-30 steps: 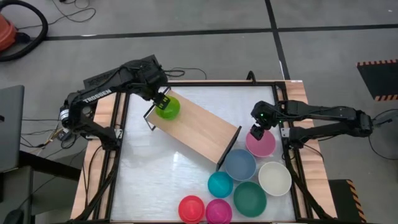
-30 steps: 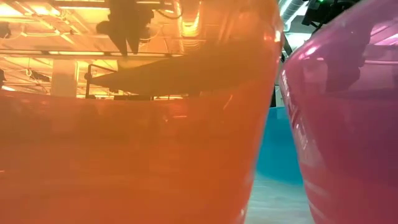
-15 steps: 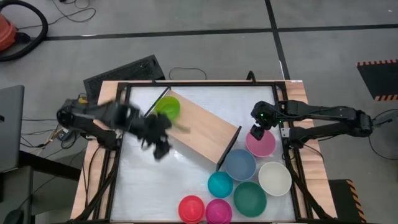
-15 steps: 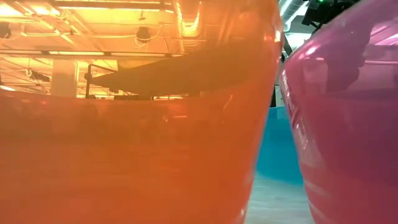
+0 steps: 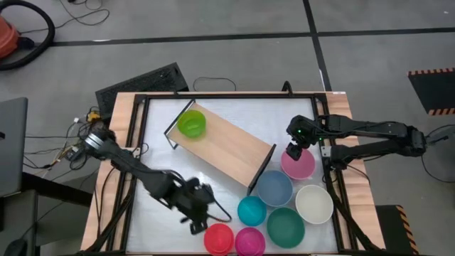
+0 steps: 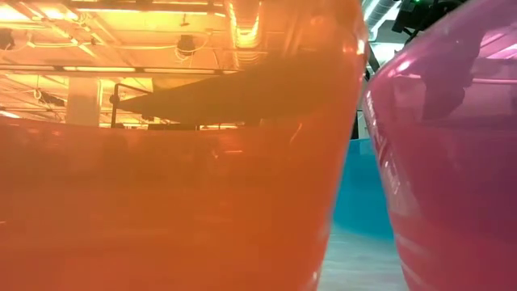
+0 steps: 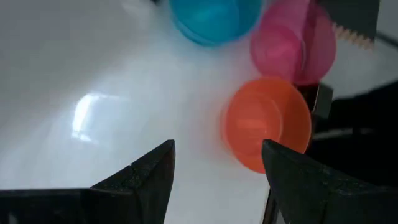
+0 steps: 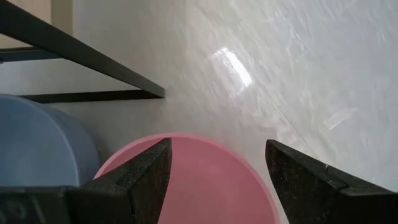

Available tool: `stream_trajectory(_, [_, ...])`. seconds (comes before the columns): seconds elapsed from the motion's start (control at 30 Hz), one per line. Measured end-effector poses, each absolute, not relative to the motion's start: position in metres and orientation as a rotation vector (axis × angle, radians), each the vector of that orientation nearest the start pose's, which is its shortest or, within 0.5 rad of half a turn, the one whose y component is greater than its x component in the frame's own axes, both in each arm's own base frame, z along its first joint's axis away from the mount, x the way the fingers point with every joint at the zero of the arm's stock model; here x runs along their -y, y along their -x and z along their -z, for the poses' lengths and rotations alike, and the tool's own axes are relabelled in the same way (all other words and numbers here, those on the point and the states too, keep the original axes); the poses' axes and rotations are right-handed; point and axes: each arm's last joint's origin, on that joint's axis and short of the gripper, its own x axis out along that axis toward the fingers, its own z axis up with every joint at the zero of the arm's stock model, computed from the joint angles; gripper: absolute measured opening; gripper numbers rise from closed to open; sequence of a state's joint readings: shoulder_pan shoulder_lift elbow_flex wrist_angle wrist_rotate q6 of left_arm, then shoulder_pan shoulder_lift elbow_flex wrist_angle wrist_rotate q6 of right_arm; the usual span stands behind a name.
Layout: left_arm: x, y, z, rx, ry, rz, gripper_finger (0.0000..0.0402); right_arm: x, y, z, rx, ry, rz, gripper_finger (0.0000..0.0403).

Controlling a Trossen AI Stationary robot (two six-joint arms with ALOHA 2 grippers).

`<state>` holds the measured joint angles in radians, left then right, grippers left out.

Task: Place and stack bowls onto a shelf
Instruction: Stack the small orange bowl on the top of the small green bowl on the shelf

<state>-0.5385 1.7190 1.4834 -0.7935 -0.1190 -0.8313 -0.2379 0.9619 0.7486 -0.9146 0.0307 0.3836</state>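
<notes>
1. Since the earlier picture, the left arm has swung away from the shelf (image 5: 220, 144) and across the table (image 5: 213, 107). The left pincer (image 5: 201, 206) is now well above the table by the near bowls.
2. That left pincer is part open and holds nothing, as the left wrist view shows (image 7: 217, 163).
3. Just in front of it sits the red-pink bowl (image 5: 219, 238). It looks orange in the left wrist view (image 7: 267, 121).
4. Past that bowl is the magenta bowl (image 5: 249, 241), touching it. The teal bowl (image 5: 251, 210) is just beside the pincer's far side.
5. The lime green bowl (image 5: 191, 123) sits on one end of the shelf, well away from the left pincer.
6. The right pincer (image 5: 293, 151) has not moved. It hangs over the rim of the pink bowl (image 5: 301, 166), open, with nothing in it.
7. The grey-blue bowl (image 5: 274, 188) is just beside the pink one.
8. The cream-white bowl (image 5: 313, 203) and the dark green bowl (image 5: 286, 227) are a bit farther from the right pincer.
</notes>
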Motion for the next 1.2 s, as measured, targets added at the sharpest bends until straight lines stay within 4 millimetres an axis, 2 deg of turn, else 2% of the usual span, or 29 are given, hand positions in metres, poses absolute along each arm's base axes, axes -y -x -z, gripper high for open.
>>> stream_trajectory(0.13, [0.194,-0.328,-0.251,-1.126,0.394,-0.001,0.0224,0.039,-0.158,-0.239,-1.069,-0.457,0.454,0.0286])
stream_trajectory(0.37, [0.216,-0.359,-0.208,-1.088,0.455,0.086,0.0224,0.039,-0.158,-0.239,-1.075,-0.440,0.440,0.0286])
stream_trajectory(0.67, [0.224,-0.364,-0.165,-1.200,0.428,0.063,0.0221,0.039,-0.156,-0.239,-1.095,-0.439,0.437,0.0286])
stream_trajectory(0.77, [0.226,-0.365,-0.151,-1.251,0.440,0.068,0.0196,0.039,-0.156,-0.239,-1.092,-0.448,0.444,0.0286])
stream_trajectory(0.87, [0.226,-0.364,-0.148,-1.273,0.480,0.021,0.0138,0.039,-0.156,-0.239,-1.092,-0.450,0.445,0.0286])
stream_trajectory(1.0, [0.222,-0.360,-0.152,-1.282,0.531,-0.080,0.0027,0.039,-0.156,-0.239,-1.092,-0.447,0.443,0.0286])
stream_trajectory(1.03, [0.221,-0.358,-0.156,-1.287,0.548,-0.103,0.0015,0.039,-0.156,-0.239,-1.092,-0.447,0.443,0.0286])
stream_trajectory(1.2, [0.211,-0.344,-0.193,-1.282,0.630,-0.172,0.0002,0.039,-0.156,-0.239,-1.089,-0.446,0.443,0.0286])
